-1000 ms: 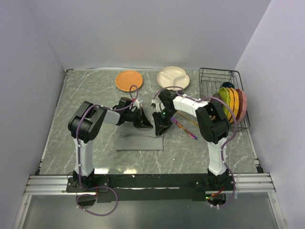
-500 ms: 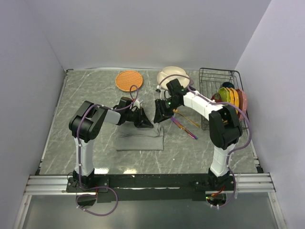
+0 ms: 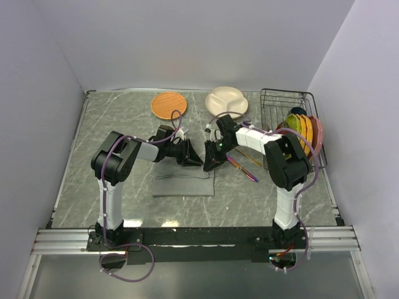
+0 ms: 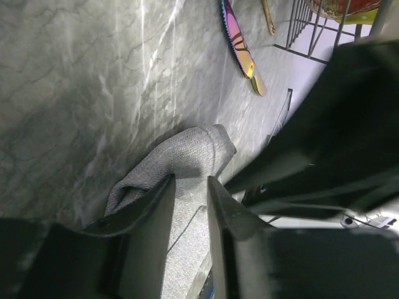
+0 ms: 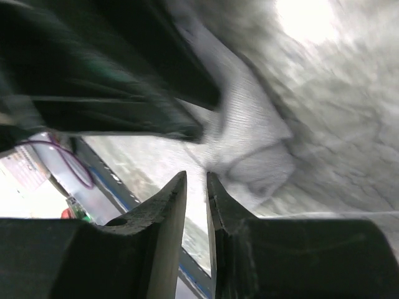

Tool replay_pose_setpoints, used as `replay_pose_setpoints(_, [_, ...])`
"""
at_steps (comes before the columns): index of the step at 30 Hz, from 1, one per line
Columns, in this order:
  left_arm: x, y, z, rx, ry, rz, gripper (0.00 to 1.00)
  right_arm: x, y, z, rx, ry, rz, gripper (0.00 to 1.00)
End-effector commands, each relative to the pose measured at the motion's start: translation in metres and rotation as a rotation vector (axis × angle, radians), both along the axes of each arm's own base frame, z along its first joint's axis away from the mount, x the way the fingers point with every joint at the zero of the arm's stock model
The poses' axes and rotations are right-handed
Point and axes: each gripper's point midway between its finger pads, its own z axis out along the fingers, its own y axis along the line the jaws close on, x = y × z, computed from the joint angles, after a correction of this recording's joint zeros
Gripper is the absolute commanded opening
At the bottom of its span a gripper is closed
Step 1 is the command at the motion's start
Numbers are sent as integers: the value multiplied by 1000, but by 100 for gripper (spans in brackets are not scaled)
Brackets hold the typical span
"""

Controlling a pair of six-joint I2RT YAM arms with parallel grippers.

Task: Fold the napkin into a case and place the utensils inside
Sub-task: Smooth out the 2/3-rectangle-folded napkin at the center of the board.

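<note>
The grey napkin (image 3: 182, 182) lies folded into a narrow oblong in front of the arms. My left gripper (image 3: 193, 157) sits low at its far right corner; in the left wrist view the left gripper (image 4: 189, 180) is partly open around a raised fold of the napkin (image 4: 187, 146). My right gripper (image 3: 212, 164) points down at the same corner, close to the left one. In the right wrist view the right gripper (image 5: 197, 175) has its fingers nearly together with nothing between them, tips at the napkin (image 5: 249, 124). The purple knife (image 3: 242, 168) and gold spoon (image 3: 249, 159) lie on the table right of the napkin.
A round orange woven mat (image 3: 169, 104) and a cream divided plate (image 3: 227, 101) sit at the back. A black wire rack (image 3: 283, 99) holding coloured plates (image 3: 302, 134) stands at the right. The knife (image 4: 240, 47) also shows in the left wrist view.
My right gripper lifted off the napkin's right end towards the back, then came back down to the corner beside the left gripper. The left gripper shifted slightly right and is opening.
</note>
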Motion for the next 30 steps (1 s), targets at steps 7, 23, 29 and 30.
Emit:
replay_pose_setpoints(7, [18, 12, 46, -118, -70, 69, 50, -10, -31, -42, -197, 32, 35, 23])
replay_pose_setpoints(23, [-14, 106, -34, -21, 136, 143, 19, -15, -41, -52, -252, 33, 56, 19])
replay_pose_setpoints(29, [-15, 122, -23, -90, 139, 130, 39, -11, -47, -57, -289, 19, 50, 17])
replay_pose_setpoints(30, [-14, 126, -11, -98, 106, 121, 42, -10, -46, -56, -290, 16, 49, 17])
